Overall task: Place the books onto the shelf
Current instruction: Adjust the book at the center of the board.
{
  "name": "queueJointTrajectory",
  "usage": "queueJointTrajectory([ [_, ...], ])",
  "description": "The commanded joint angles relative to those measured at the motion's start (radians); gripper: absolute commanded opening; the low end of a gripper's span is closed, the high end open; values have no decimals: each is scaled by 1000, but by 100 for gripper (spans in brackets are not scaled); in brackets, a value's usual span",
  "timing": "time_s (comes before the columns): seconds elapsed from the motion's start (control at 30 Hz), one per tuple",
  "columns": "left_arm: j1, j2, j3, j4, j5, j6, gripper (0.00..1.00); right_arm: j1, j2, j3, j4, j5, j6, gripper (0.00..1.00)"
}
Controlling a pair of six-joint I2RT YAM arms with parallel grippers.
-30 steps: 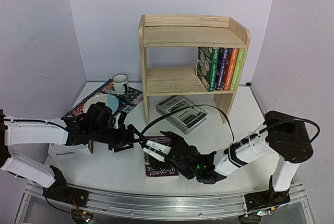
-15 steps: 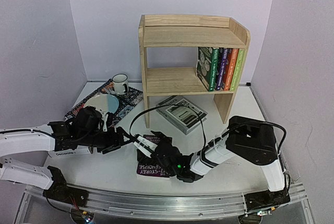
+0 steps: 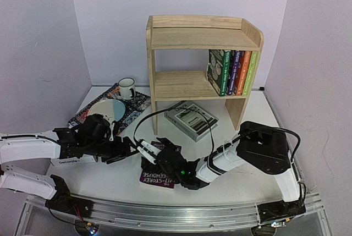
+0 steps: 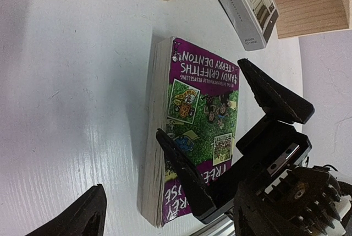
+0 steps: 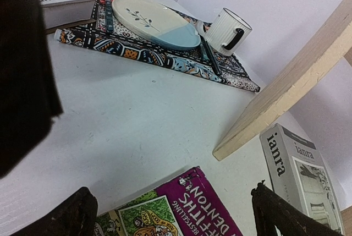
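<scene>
White tabletop [image 3: 110, 184], pine shelf [image 3: 203, 38] at rear: books, part shelved.
Four books [image 3: 234, 73] upright at right end of lower tier; purple book [image 3: 155, 178] flat on tabletop under right fingers [image 4: 272, 95], spread wide above its cover, gripping nothing; left fingers [image 4: 85, 217] just beside (open, empty too); grey-white book [image 3: 192, 120] flat below shelf; white book [image 3: 69, 160] at left edge, by left arm.
</scene>
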Motion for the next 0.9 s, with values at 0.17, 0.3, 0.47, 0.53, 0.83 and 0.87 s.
queueJointTrajectory([
  [0.17, 4, -22, 20, -1, 0, 9, 81, 3, -20, -37, -146, -10, -35, 98],
  [0.3, 5, -15, 16, 6, 39, 30, 81, 3, -132, -162, -78, -16, -44, 98],
  [0.47, 4, 17, -3, 43, 136, 47, 92, 9, -292, -290, -59, -40, -25, 98],
  [0.53, 4, 25, -15, 72, 161, 47, 94, 18, -339, -328, -61, -34, -13, 98],
  [0.83, -24, 121, -20, 111, 195, 86, 83, 66, -530, -471, -135, -31, 43, 98],
  [0.87, -33, 138, -17, 118, 198, 88, 82, 70, -548, -484, -143, -30, 44, 98],
])
